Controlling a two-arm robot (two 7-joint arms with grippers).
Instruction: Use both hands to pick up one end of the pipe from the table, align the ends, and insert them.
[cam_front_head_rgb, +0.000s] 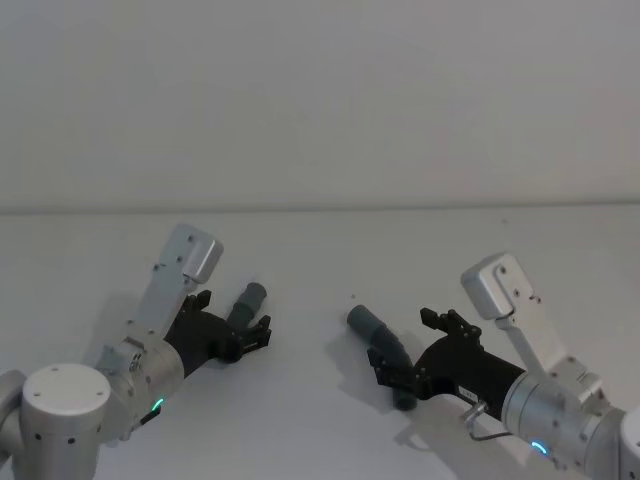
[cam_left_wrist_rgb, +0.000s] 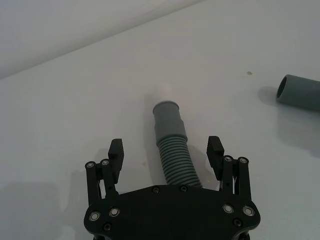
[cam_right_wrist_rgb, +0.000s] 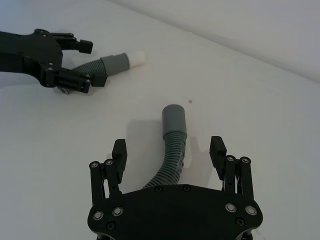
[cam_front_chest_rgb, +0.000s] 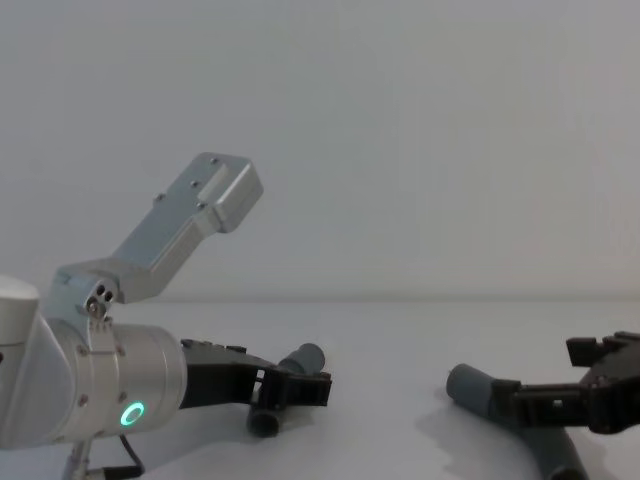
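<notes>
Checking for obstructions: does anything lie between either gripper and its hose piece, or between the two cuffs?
Nothing visible does. The open left black skeletal gripper straddles the white-tipped dark grey ribbed hose piece, the open right gripper the plain-cuffed piece; bare white table separates the pieces.

A plain pale wall (cam_front_head_rgb: 320, 100) stands at the back; a tiny dark speck (cam_left_wrist_rgb: 248, 73) lies before it.

Plain pale wall (cam_front_head_rgb: 320, 90) behind, unmarked; I see it meet the white table (cam_front_head_rgb: 300, 240) along one straight seam. Light soft and even, shadows faint. One small dark speck (cam_left_wrist_rgb: 248, 73) on the tabletop.
</notes>
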